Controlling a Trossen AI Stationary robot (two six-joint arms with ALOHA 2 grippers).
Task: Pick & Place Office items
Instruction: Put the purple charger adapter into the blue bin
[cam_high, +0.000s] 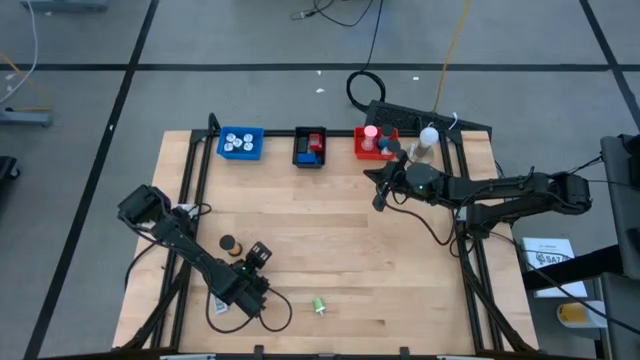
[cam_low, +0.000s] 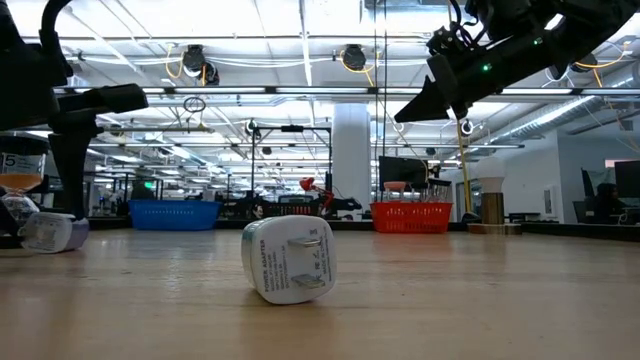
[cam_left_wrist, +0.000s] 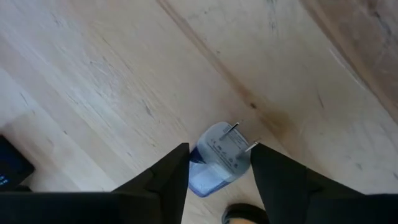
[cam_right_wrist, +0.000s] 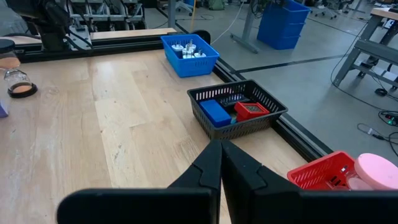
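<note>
The left gripper (cam_left_wrist: 217, 180) hangs over the table (cam_high: 400, 290) at about 7 o'clock, its fingers spread around a small white plug adapter (cam_left_wrist: 221, 155). The adapter looks light, rigid and smooth-sided. Grip the flat sides of its body, not the two metal prongs. The right gripper (cam_right_wrist: 221, 168), pressed together, waits near 1 o'clock.

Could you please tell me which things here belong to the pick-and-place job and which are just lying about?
Job in hand:
- white plug adapter between the left end effector's fingers
- second adapter, loose on the table
- dark cylinder
- blue tray, black tray and red tray, each holding items

Just lying about:
- white ball-topped stand
- coiled cable on the floor
</note>
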